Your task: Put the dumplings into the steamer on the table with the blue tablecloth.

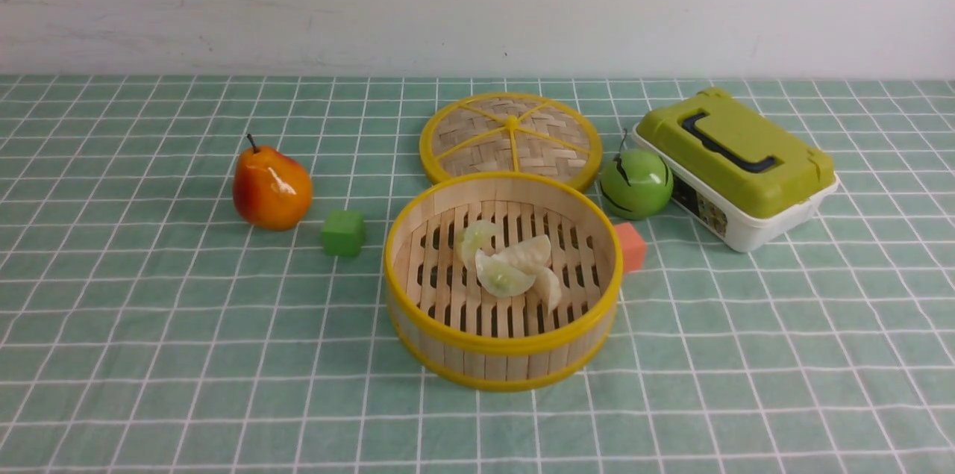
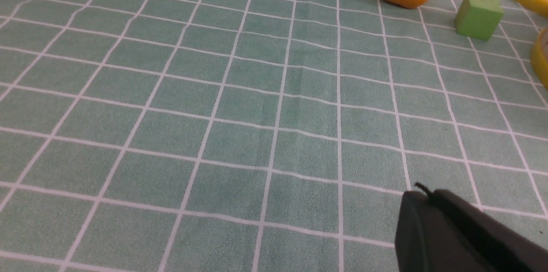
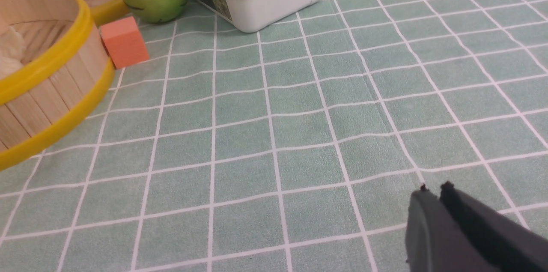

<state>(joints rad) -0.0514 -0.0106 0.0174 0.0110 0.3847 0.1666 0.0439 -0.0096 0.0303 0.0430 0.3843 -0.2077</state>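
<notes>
The steamer [image 1: 418, 250], a round bamboo basket with yellow rims, stands mid-table on the teal grid cloth [image 1: 149, 325]. Several pale dumplings [image 1: 511, 265] lie bunched together on its slatted bottom. The steamer's wall also shows in the right wrist view [image 3: 51, 92], with a bit of a dumpling [image 3: 10, 47] inside. Neither arm shows in the front view. My left gripper [image 2: 424, 195] is shut and empty over bare cloth. My right gripper [image 3: 434, 190] is shut and empty over bare cloth, away from the steamer.
The woven lid [image 1: 511, 138] lies flat behind the steamer. A pear [image 1: 271, 189] and a green cube [image 1: 344, 233] sit to its left. An orange cube [image 1: 631, 247], a green apple [image 1: 636, 183] and a green-lidded white box [image 1: 735, 164] sit to its right.
</notes>
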